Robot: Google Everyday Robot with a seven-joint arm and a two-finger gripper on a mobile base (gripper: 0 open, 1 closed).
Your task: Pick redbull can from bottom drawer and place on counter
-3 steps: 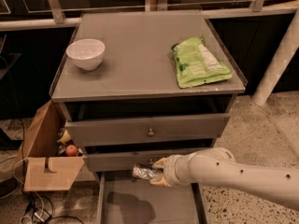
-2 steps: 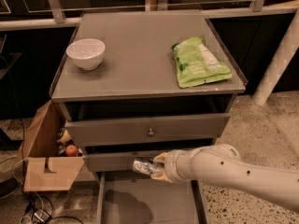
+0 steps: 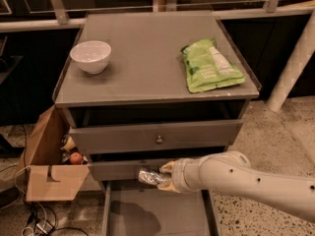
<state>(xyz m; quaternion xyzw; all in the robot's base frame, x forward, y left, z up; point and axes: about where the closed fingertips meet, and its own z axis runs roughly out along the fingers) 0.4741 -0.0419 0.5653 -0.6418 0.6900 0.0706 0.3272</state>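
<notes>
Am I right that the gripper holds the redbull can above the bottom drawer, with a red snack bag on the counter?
Nearly: the camera view shows the snack bag is green. The gripper does hold the redbull can above the bottom drawer.

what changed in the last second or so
The gripper, already shut on the can, has lifted it slightly higher above the bottom drawer, in front of the middle drawer. Nothing was let go. The bowl, green bag and counter are as before.
</notes>
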